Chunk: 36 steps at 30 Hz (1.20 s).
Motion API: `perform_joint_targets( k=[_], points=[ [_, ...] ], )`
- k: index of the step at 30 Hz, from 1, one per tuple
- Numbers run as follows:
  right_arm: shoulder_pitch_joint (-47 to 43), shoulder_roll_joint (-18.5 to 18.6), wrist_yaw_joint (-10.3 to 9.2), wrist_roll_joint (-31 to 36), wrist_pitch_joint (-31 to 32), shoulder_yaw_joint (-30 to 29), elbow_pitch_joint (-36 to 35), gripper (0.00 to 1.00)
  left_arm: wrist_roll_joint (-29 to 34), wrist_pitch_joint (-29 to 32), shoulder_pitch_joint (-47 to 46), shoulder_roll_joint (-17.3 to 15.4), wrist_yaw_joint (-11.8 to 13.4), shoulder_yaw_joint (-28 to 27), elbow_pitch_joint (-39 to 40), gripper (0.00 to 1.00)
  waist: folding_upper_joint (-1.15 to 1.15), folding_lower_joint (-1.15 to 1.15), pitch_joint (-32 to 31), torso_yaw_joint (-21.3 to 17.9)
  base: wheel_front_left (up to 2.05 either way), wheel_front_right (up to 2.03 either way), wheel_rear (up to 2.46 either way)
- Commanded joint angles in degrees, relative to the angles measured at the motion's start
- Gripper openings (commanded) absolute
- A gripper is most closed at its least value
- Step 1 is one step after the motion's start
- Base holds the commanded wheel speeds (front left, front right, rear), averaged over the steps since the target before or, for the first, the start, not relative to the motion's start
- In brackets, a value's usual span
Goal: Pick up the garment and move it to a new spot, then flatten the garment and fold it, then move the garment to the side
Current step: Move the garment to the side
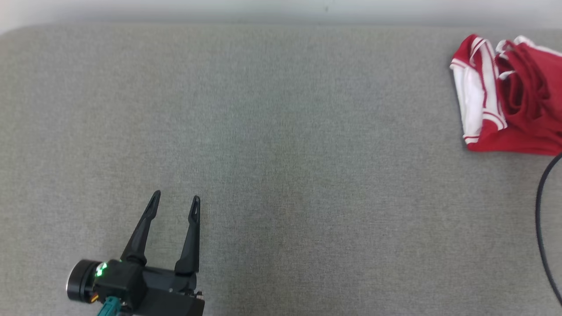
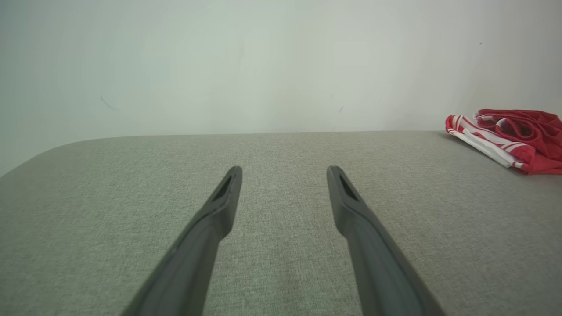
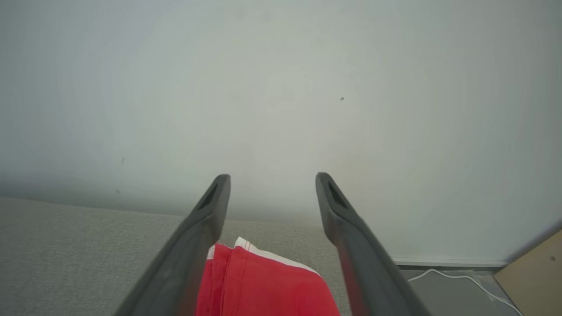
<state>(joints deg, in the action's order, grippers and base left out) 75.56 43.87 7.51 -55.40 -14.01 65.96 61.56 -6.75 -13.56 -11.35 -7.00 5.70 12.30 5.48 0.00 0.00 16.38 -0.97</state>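
Note:
The garment is a red piece with white stripes, lying bunched and folded at the far right of the grey padded table. It also shows at the right in the left wrist view as the garment. My left gripper hovers open over the table's near left, far from the cloth, with nothing between its fingers. In the right wrist view my right gripper stands open high over the table, short of the garment, whose red cloth lies ahead and below, not pinched.
A black cable curves along the head view's right edge. A pale wall rises behind the table's far edge. Past the table's right end lie a white cable on the floor and a tan board.

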Motion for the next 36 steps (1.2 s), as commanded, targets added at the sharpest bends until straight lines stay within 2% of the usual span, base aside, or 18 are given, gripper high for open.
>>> perform_joint_targets(
  k=[1, 5, 12, 23, 28, 29, 36],
  points=[
    [-1.79, -0.98, -0.03, -1.07, -0.73, -0.93, -1.15, 1.0, -0.41, -0.43, 1.26, -0.1, 0.36, -0.24, -0.53, 1.0, 0.0, 0.0, -2.32, -0.32, 0.0, 0.0, 0.0],
    [-2.75, -3.27, -0.03, -1.61, -1.23, -5.51, -3.9, 1.0, -1.2, -0.68, 2.81, -0.42, 0.78, -1.05, -1.02, 1.0, 0.0, 0.0, -4.51, -1.27, 0.0, 0.0, 0.0],
    [-11.52, -7.65, -0.03, 5.07, -1.2, -17.62, -11.68, 1.0, -2.11, -0.99, 5.33, -0.53, 1.31, -1.54, -1.53, 1.0, 0.0, 0.0, -8.1, -1.76, 0.0, 0.0, 0.0],
    [-32.9, -16.55, -0.03, 22.79, -1.21, -40.23, -25.93, 1.0, -3.23, -1.2, 8.21, -0.2, 1.5, -1.14, -2.66, 1.0, 0.0, 0.0, -13.18, -1.26, 0.0, 0.0, 0.0],
    [-43.89, -21.02, -0.03, 30.96, -1.21, -46.78, -33.83, 1.0, -3.69, -1.2, 9.02, 0.12, 1.54, -0.67, -3.16, 1.0, 0.0, 0.0, -14.58, -0.6, 0.0, 0.0, 0.0],
    [-43.89, -21.02, -0.03, 30.96, -1.21, -46.78, -33.83, 1.0, -3.69, -1.2, 9.02, 0.12, 1.54, -0.67, -3.16, 1.0, 0.0, 0.0, -14.58, -0.6, 0.0, 0.0, 0.0],
    [-57.28, -26.99, -0.03, 38.22, -1.21, -52.45, -42.69, 1.0, -4.12, -1.32, 9.57, 0.22, 1.78, -0.31, -3.69, 1.0, 0.0, 0.0, -16.12, -0.1, 0.0, 0.0, 0.0]
  ],
)
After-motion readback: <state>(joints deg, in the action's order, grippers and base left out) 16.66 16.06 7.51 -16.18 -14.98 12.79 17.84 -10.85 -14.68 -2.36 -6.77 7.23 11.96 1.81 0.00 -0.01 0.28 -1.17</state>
